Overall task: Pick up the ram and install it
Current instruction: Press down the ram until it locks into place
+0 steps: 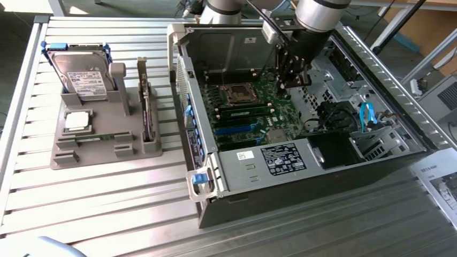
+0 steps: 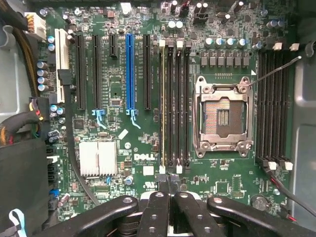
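The ram, a thin green circuit-board stick, stands edge-up in a slot of the green motherboard, black fingers pressed together, empty, by one end; we judge it light, stiff and fragile, best pinched by its edges.

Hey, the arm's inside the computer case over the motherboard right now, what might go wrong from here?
1. The shut tool hangs over the end of the memory slots, not far from the open CPU socket. A sideways drift might scrape the socket's exposed contacts.
2. A ram stick stands edge-up in one slot. Whether it is fully seated cannot be told, so pressing on one end could leave it tilted.
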Available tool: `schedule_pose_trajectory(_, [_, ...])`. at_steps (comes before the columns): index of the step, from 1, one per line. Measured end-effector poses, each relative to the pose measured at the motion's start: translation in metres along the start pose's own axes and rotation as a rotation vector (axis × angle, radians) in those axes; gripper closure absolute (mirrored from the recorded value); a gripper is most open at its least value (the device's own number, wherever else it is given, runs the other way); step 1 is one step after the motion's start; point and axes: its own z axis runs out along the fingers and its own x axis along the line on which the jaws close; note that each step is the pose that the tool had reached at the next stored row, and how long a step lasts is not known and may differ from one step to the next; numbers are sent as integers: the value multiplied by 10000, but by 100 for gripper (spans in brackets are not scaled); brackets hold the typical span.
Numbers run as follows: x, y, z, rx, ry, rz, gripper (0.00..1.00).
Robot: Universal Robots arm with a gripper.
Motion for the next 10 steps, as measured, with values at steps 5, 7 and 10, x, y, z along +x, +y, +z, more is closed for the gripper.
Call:
schedule_pose_trajectory(5, [1,0,75,0,1,0,90])
schedule_pose_trajectory(7, [1,1,104,-1,2,0,90])
schedule_pose_trajectory(10, [2,1,160,0,1,0,90])
